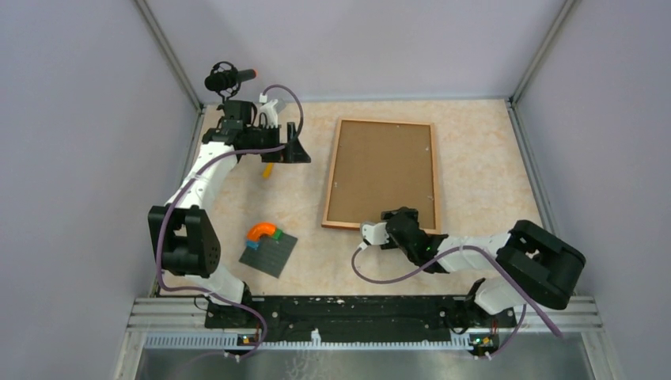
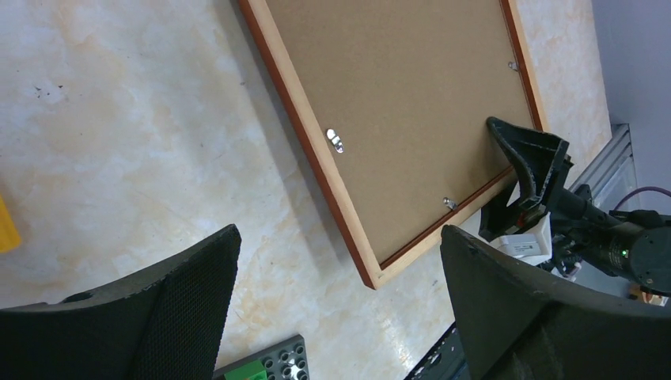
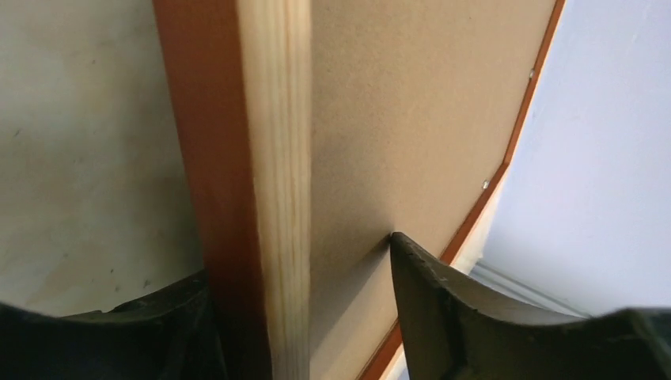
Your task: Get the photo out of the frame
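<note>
Two arms, but right gripper is closest, fingers either side of the frame's near short edge (can't tell if squeezing); frame lies back-up, long way pointing away, photo hidden inside; left gripper spread wide.

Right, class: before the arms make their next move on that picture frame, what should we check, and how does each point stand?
1. Frame lying back side up: ok.
2. Clips on the back turned aside: cannot tell.
3. Right gripper straddling the frame's near edge: ok.
4. Right gripper clamped on that edge: not ok, a gap shows beside one finger.
5. Left gripper open, empty, off the frame: ok.
</note>
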Available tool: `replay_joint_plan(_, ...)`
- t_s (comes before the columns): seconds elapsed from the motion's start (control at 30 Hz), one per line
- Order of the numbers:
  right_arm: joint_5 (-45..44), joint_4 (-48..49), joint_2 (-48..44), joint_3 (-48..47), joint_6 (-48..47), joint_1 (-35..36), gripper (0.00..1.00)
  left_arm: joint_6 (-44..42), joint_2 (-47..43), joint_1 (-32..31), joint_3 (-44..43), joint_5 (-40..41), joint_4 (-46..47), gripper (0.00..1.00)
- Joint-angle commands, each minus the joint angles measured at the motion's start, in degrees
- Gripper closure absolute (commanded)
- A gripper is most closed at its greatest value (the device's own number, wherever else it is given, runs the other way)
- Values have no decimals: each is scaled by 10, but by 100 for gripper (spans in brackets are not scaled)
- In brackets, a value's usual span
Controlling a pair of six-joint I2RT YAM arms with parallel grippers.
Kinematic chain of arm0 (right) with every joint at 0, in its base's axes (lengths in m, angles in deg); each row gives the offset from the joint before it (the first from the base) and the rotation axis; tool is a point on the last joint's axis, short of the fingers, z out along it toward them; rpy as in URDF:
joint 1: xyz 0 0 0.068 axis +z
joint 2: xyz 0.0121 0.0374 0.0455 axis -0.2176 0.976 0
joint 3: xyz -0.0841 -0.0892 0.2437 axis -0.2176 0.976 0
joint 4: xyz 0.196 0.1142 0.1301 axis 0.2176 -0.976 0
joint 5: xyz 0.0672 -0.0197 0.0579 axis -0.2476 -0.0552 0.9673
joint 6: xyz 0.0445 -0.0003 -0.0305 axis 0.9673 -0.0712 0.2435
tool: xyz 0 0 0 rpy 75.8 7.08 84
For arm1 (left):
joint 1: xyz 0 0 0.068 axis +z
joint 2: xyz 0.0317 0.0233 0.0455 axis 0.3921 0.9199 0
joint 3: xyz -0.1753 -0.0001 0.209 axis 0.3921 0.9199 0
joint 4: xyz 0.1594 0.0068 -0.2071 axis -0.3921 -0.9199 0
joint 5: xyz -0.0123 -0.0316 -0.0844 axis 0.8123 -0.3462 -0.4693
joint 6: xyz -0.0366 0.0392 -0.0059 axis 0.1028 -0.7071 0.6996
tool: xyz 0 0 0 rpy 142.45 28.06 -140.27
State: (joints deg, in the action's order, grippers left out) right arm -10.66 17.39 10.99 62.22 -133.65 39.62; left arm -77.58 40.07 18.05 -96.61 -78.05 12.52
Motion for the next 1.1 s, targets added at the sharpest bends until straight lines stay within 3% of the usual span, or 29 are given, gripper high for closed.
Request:
replay_joint_plan(0.0,37,65,39,-4,22,14,37,-23,-6,3,2,-1,1,1)
replay_joint_plan(0.17,46,57,71,-6,34,29,28,-35,-12,3,9,3,-6,1)
replay_joint_plan(0.43,110,-88,63,-80,108,42,13,-42,-14,3,12,1,-16,1)
replay_joint_plan(1.07,289,-272,-18,-191,193,60,11,-56,2,3,7,-4,-10,1)
